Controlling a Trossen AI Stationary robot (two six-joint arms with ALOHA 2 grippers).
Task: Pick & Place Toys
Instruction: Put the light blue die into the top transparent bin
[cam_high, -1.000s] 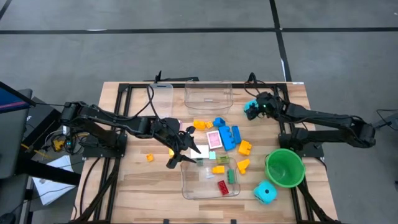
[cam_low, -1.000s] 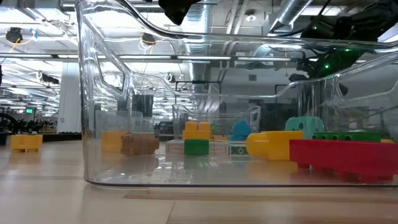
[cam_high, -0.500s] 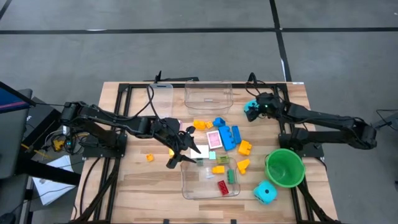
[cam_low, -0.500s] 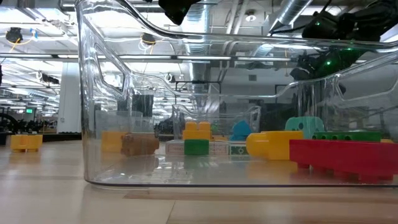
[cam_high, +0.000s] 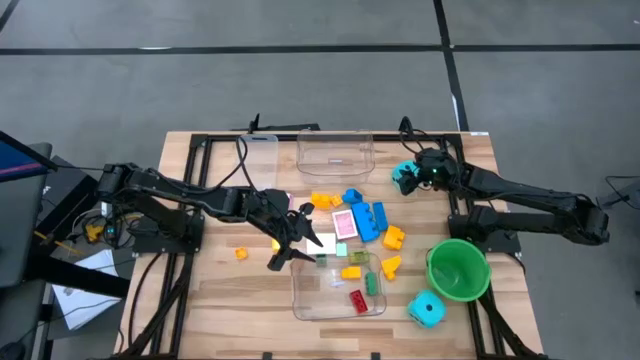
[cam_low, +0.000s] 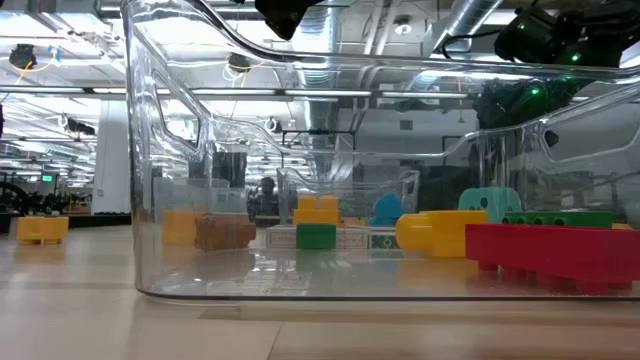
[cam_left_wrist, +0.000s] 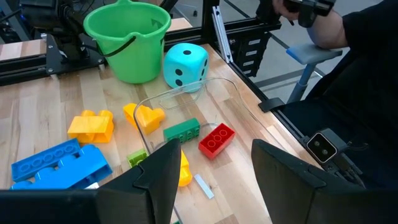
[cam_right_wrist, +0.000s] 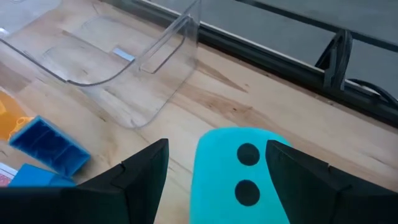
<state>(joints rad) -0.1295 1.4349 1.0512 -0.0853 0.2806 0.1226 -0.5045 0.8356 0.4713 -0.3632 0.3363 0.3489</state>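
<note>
My right gripper (cam_high: 406, 177) is part open above a cyan black-dotted die (cam_right_wrist: 239, 168) on the table's far right part. My left gripper (cam_high: 303, 240) hangs open at the left rim of the near clear tub (cam_high: 300, 295), nothing between its fingers (cam_left_wrist: 163, 171). In that tub lie a red brick (cam_left_wrist: 216, 139), a green brick (cam_left_wrist: 181, 131) and a yellow one (cam_high: 350, 272). Blue (cam_high: 370, 220), orange (cam_high: 325, 200) and yellow (cam_high: 390, 265) bricks and a pink-backed card (cam_high: 345, 222) lie on the table's middle. A second die (cam_high: 427, 310) sits by the green bowl (cam_high: 458, 268). My right gripper has its fingers apart above the cyan die, a two-dot face turned toward the wrist. The fingers come slanting down from the table's right side. The die stands on the table.
A second clear tub (cam_high: 335, 155) stands at the far middle and a third (cam_high: 262, 160) to its left. A small orange brick (cam_high: 241, 253) lies alone on the left. A person sits beyond the table's near right corner (cam_left_wrist: 367, 74).
My right gripper has tipped up a little with nothing between its fingers; in the low view it shows somewhat higher than before.
</note>
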